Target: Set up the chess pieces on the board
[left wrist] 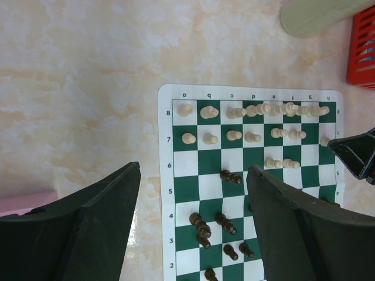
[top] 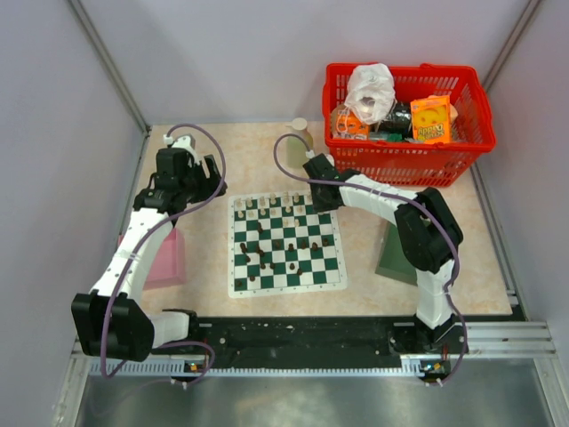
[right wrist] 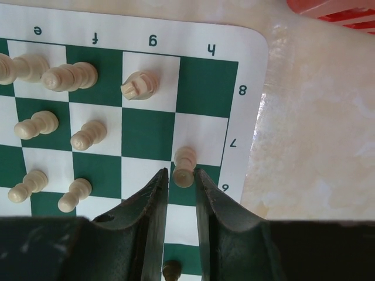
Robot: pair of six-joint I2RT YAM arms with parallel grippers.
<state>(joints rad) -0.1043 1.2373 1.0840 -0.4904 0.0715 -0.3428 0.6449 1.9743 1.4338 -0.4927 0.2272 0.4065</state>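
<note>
At the middle of the tabletop (top: pixel 253 160) you have the board (top: pixel 331 263), a thin mat of dark green and white checks with a white border and printed letters and numbers. Cream pieces (top: pixel 267 206) fill its two far rows, one to a square along the farthest row save for its empty right corner, and two more stand one row nearer. Dark pieces (top: pixel 277 253) stand scattered over the board's middle and near rows.

Over the board's far right corner your right jaws are narrow. A cream pawn (right wrist: pixel 185 165) sits between their tips, by the line between h7 and h6; you cannot tell whether they pinch it. A cream knight (right wrist: pixel 139 85) stands on g8 close by, and a dark piece (right wrist: pixel 171 270) shows under the jaws.

Off the board's far left corner your left jaws stand wide apart.

Beyond the board's far right corner sits a red basket (top: pixel 471 133) holding packets. Right of the board, a dark green tray (top: pixel 389 260) lies partly behind the right arm (top: pixel 373 200). Left of the board lies a pink tray (top: pixel 169 258), and beyond its far edge stands a pale cylinder (top: pixel 300 127).
</note>
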